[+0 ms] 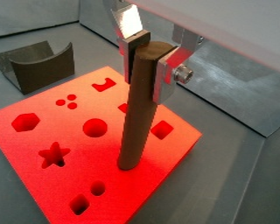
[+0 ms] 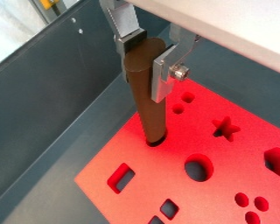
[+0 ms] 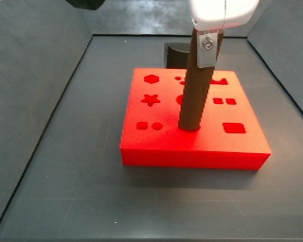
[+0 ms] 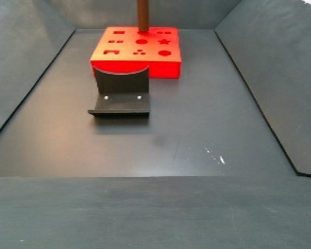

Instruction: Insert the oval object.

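Note:
The oval object (image 1: 137,105) is a long dark-brown peg that stands upright, and my gripper (image 1: 150,63) is shut on its upper end. Silver fingers (image 2: 166,66) clamp it from both sides in both wrist views. Its lower end (image 2: 154,136) meets the top face of the flat red block (image 2: 224,184), among the shape cutouts; it sits inside a cutout. In a side view the peg (image 3: 192,90) rises from the front part of the red block (image 3: 192,146) under the gripper (image 3: 204,45). Only the peg's shaft (image 4: 141,12) shows above the red block (image 4: 139,58) in a side view.
A dark grey arch-shaped block (image 4: 120,95) stands on the floor beside the red block, also seen in a wrist view (image 1: 38,66) and a side view (image 3: 176,52). Dark sloping walls (image 2: 60,79) ring the floor close to the red block.

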Robot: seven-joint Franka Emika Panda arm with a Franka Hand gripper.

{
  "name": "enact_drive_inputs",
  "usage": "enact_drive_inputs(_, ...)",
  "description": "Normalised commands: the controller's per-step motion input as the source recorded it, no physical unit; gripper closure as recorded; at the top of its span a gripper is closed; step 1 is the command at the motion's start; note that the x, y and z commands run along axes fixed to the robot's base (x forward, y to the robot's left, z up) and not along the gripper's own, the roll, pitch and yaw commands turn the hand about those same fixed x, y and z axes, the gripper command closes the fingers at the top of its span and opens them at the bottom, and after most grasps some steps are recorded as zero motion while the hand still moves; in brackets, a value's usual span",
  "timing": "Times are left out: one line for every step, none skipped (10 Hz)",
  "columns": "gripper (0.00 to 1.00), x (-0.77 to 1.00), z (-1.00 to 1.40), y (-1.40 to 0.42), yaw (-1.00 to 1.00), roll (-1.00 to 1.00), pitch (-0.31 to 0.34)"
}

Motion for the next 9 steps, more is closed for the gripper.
enact_drive_inputs(1.00,0.33,-0.02,0.00,-0.04,0.09,0.000)
enact_drive_inputs(1.00,0.34,-0.02,0.00,-0.03,0.15,0.000)
enact_drive_inputs(1.00,0.04,-0.07,0.00,-0.03,0.20,0.034)
enact_drive_inputs(1.00,0.00,-0.07,-0.02,0.00,0.08,0.011)
enact_drive_inputs(1.00,0.00,-0.05,0.00,0.00,0.00,0.000)
enact_drive_inputs(1.00,0.00,-0.10,0.00,0.00,0.00,0.000)
enact_drive_inputs(1.00,0.00,-0.27,-0.07,0.00,0.00,-0.010)
enact_drive_inputs(1.00,0.00,-0.32,-0.06,0.00,0.00,-0.014)
enact_drive_inputs(1.00,0.00,-0.32,-0.05,0.00,0.00,-0.004)
